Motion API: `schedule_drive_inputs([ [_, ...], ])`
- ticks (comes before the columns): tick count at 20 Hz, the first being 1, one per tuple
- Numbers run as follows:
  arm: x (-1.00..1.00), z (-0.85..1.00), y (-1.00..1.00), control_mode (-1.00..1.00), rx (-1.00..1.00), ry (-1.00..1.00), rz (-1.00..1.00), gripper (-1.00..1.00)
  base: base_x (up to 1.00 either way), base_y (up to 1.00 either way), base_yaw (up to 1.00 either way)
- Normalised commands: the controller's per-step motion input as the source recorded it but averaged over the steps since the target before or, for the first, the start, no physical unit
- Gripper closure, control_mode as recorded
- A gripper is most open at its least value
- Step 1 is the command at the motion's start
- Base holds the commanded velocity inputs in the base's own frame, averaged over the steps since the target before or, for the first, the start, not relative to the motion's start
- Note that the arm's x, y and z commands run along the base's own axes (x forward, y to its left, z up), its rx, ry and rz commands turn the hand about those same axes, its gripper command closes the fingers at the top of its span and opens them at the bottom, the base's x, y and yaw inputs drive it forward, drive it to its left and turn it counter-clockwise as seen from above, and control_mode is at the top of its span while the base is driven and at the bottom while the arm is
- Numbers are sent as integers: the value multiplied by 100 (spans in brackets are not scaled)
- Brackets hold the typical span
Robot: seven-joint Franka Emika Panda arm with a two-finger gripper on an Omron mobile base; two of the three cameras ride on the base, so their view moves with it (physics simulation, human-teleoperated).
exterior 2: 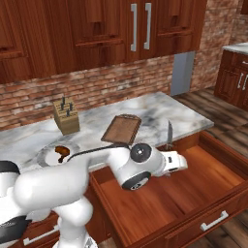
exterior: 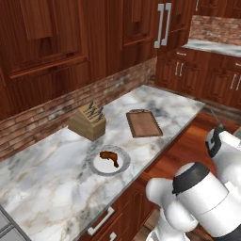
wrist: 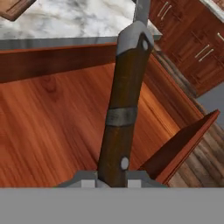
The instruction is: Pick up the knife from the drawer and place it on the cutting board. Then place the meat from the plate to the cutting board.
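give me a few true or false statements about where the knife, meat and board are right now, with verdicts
1. The gripper holds the knife above the open drawer. True.
2. The meat already lies on the cutting board. False: it is on the plate, and the board is bare.
3. The knife lies flat on the drawer floor. False: it is lifted, blade pointing up, handle in the gripper.
4. The knife block stands on the counter near the brick wall. True.
5. The drawer is pushed shut. False: it is pulled out, its orange-brown floor showing.
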Motion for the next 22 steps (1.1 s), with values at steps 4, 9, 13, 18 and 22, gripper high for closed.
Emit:
schedule_drive_inputs([
  [4, 0, 71, 26, -100, 0, 13, 0, 100, 0, 0, 0],
  [9, 6, 45, 36, -100, 0, 22, 0, 100, 0, 0, 0],
  [13, 18, 12, 18, -100, 1, 13, 13, 100, 0, 0, 0],
  [18, 11, 0, 13, -100, 10, 0, 23, 100, 0, 0, 0],
  [22, 14, 0, 28, -100, 10, -3, 20, 100, 0, 0, 0],
])
